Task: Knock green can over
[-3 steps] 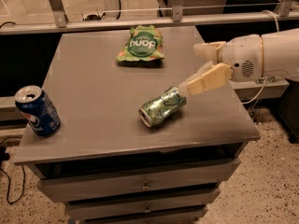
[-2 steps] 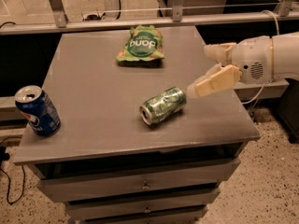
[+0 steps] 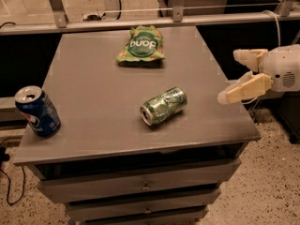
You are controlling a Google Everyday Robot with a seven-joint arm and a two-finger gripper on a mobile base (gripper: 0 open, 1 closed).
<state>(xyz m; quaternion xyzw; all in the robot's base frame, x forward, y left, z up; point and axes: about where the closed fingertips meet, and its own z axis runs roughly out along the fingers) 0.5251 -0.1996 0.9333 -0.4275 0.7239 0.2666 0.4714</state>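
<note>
The green can [image 3: 164, 106] lies on its side near the middle of the grey tabletop [image 3: 93, 93], its silver top turned toward the front left. My gripper [image 3: 229, 76] hovers at the table's right edge, to the right of the can and apart from it. Its two cream fingers [image 3: 246, 88] are spread, with nothing between them.
A blue can [image 3: 37, 111] stands upright at the front left corner. A flat green snack bag [image 3: 140, 46] lies at the back middle. The table has drawers [image 3: 145, 184] below. A metal rail [image 3: 140, 20] runs behind it.
My gripper has pulled back to the right, from touching distance of the can to the table's right edge. The can lies on its side as before.
</note>
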